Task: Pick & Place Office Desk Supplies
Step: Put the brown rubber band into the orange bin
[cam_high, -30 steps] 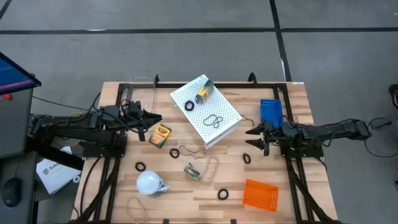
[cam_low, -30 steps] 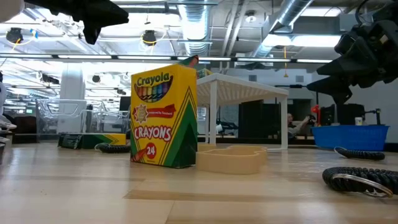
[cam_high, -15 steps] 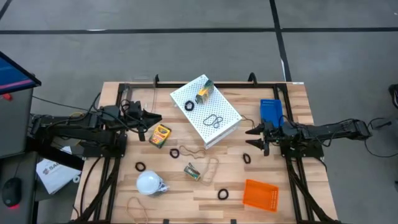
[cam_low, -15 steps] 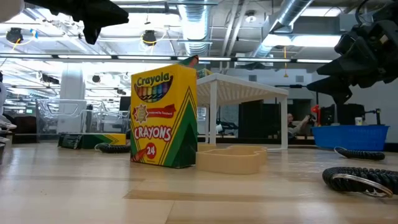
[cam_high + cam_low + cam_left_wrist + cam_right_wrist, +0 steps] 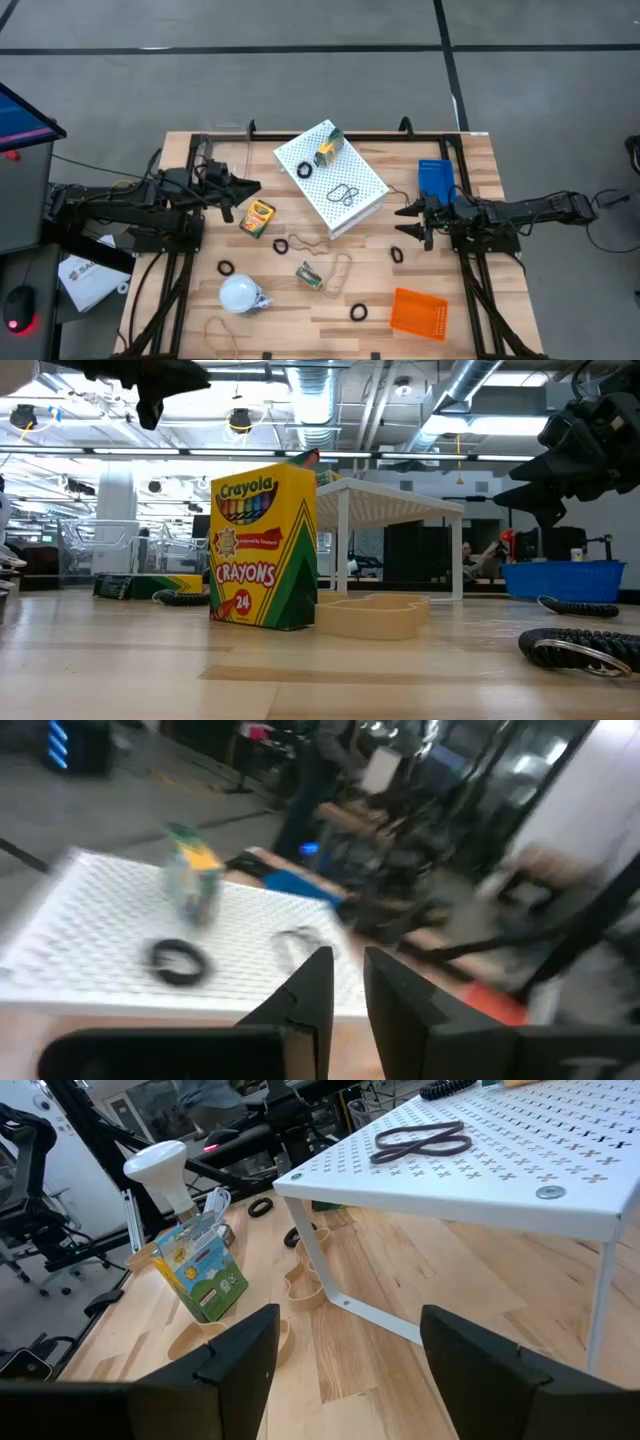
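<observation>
- Wooden slats make up the table [image 5: 470,180], with the white perforated box [image 5: 330,178] sitting tilted at the far middle.
- On top of that box lie a small crayon box [image 5: 328,150], a black ring [image 5: 304,171] and a pair of dark loops [image 5: 343,194] (the right wrist view shows the loops flat on the perforated top [image 5: 420,1142]).
- Left gripper [image 5: 254,186] hovers above the table just left of the white box, fingers nearly together with only a narrow slit between them, and nothing is held.
- Just near of it lies a yellow crayon box [image 5: 257,217] flat on the wood.
- Right gripper [image 5: 404,221] hangs right of the white box, fingers spread wide and empty.
- A black ring [image 5: 396,255] lies just near of the right gripper.
- Toward the near middle stands a second crayon box [image 5: 309,276], with tan rubber-band loops [image 5: 338,268] beside it and a black ring [image 5: 281,246] on its far left.
- More black rings sit at the left [image 5: 226,267] and at the near right [image 5: 358,313].
- A white bulb-like object [image 5: 240,294] rests at the near left, an orange basket [image 5: 418,312] at the near right, and a blue basket [image 5: 435,178] at the far right.
</observation>
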Controlling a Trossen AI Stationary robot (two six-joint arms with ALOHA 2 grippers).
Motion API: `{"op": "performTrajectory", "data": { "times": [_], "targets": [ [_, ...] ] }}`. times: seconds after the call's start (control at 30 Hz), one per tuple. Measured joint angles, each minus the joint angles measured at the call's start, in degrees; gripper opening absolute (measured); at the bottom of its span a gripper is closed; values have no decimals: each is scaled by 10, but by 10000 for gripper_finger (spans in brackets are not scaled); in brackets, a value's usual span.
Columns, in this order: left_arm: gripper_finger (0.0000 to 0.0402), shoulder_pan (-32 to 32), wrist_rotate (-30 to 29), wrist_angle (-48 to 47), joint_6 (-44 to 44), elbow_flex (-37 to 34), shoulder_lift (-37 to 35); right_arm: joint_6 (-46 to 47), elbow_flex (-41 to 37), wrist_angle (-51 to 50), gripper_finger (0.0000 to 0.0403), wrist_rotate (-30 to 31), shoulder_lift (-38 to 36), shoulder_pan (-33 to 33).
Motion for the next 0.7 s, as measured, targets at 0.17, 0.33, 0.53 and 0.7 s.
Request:
{"op": "performTrajectory", "data": {
  "times": [0.17,0.33,0.53,0.7],
  "targets": [
    [53,-6,24,60,-31,0,12,0,0,0,240,0,0,0],
    [53,-20,35,131,-35,0,26,0,0,0,240,0,0,0],
    [53,-20,28,186,-93,0,43,0,0,0,240,0,0,0],
    [53,-20,50,219,-123,0,60,0,0,-1,240,0,0,0]
  ]
}}
